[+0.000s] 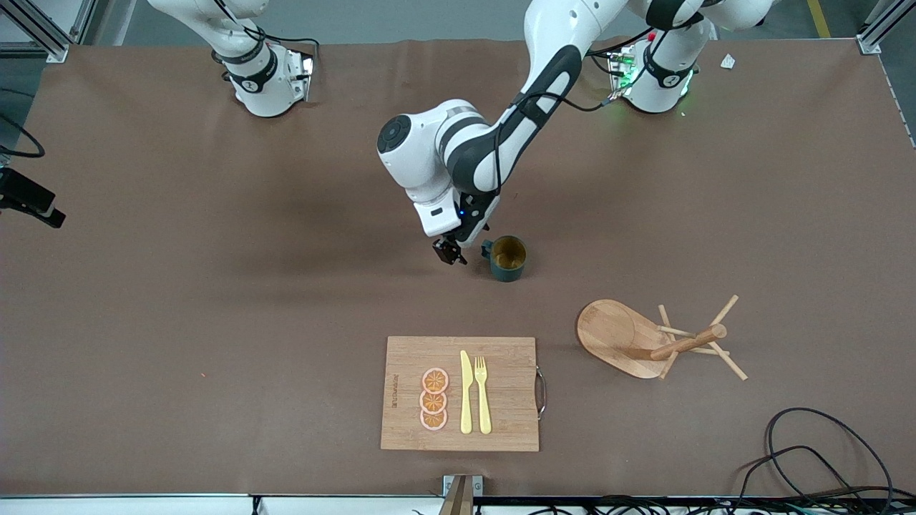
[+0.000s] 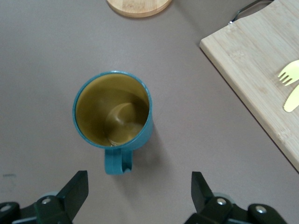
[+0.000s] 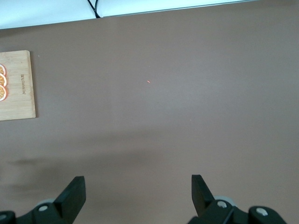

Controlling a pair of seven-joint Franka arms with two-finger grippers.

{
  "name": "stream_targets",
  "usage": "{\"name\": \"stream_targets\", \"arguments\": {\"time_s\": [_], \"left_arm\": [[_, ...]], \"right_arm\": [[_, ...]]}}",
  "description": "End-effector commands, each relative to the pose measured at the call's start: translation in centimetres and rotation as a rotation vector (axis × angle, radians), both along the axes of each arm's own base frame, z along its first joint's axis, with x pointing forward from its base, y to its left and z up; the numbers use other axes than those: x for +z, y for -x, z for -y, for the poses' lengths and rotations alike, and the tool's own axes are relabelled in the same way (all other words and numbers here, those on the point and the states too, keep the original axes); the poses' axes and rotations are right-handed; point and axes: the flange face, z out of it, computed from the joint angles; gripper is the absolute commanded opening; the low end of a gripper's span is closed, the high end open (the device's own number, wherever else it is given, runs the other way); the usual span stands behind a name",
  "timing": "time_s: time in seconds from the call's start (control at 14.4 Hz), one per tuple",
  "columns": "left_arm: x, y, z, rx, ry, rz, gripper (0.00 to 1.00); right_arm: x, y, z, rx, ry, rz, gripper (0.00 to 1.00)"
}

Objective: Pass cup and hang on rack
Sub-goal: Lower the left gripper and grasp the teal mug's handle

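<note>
Cup (image 1: pixel 509 257) upright on bench (image 1: pixel 215 322); left tool (image 2: pixel 139 191), open, should straddle handle squarely. Right tool (image 3: pixel 138 193) waits open.

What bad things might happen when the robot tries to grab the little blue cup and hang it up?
The left gripper is open beside the cup, facing its small handle. If the fingers close off-centre, they may nudge or tip the cup rather than grip it. The rack stands upright, its pegs above the table, so hanging may fail if the cup is not lifted high enough. The right gripper waits open, over bare table.
</note>
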Motion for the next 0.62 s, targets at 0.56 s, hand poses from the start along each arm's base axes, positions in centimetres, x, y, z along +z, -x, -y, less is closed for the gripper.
{"name": "stream_targets", "arguments": {"time_s": [0.56], "left_arm": [[-2.9, 1.6, 0.1, 0.013, -0.127, 0.004, 0.88]], "right_arm": [[0.8, 2.1, 0.2, -0.001, 0.011, 0.018, 1.00]]}}
